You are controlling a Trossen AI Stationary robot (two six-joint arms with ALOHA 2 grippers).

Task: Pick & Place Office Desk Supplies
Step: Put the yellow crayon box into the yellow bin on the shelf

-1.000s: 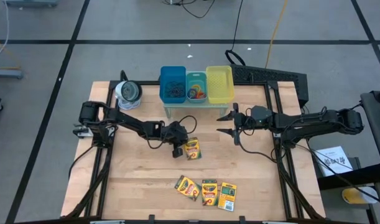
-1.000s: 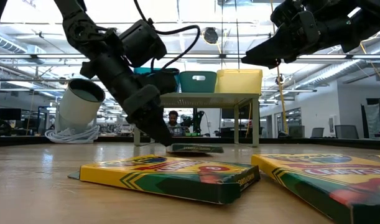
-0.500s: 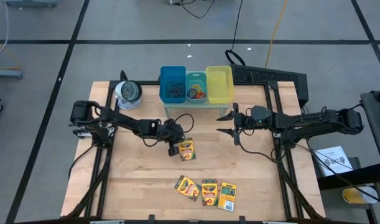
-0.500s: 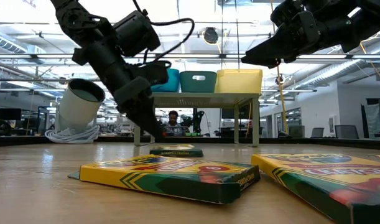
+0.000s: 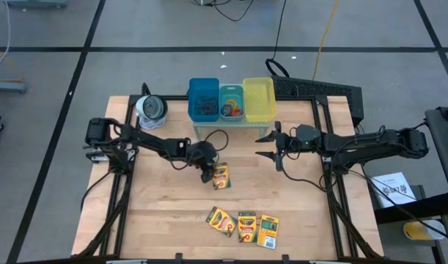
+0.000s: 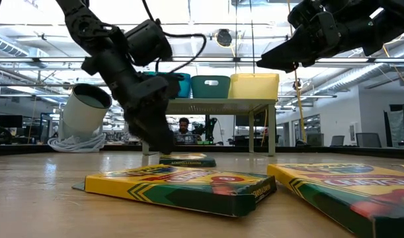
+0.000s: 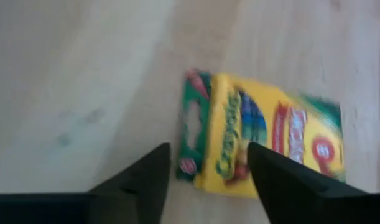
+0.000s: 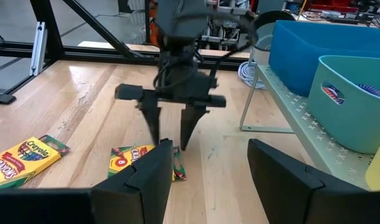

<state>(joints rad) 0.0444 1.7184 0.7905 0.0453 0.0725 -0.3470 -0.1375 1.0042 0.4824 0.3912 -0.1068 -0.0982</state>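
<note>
Under left gripper point(image 8: 171, 134), jaws spread above crayon box point(image 7: 264, 140); overhead hides gap; right gripper point(image 5: 268, 147) parted.

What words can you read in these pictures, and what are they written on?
"Crayola": on the crayon box lying flat on the table under the left gripper, left wrist view.
"Crayola": on the crayon box at the table's near edge, right wrist view.
Small print on the box sides in the low view: too blurred to read.
The label in the teal bin: too small to read.
</note>
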